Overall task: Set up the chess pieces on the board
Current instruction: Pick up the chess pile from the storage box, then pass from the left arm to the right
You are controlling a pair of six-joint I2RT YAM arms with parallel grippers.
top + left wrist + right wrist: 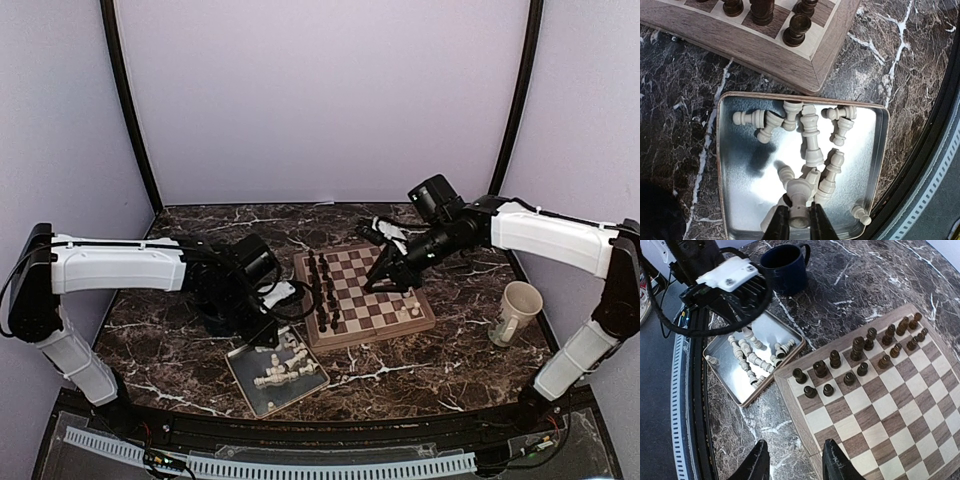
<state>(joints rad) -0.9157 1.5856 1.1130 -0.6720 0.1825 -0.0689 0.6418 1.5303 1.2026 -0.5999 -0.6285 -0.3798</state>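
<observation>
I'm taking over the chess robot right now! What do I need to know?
Left pincer: shut on a white piece in the tray.
Right pincer: open, empty, above the board.
Done: dark pieces stand in two rows on the board; a couple of white ones stand on the opposite side.
Left: most white pieces lie loose in the tray, waiting to be placed.

Both arms the same build on our rig: left arm [120, 265] and right arm [550, 235] have white shells and black joints. White plate [730, 274] with two screws, looped black cable [765, 297]. Fingers [757, 465] black, tapered.
</observation>
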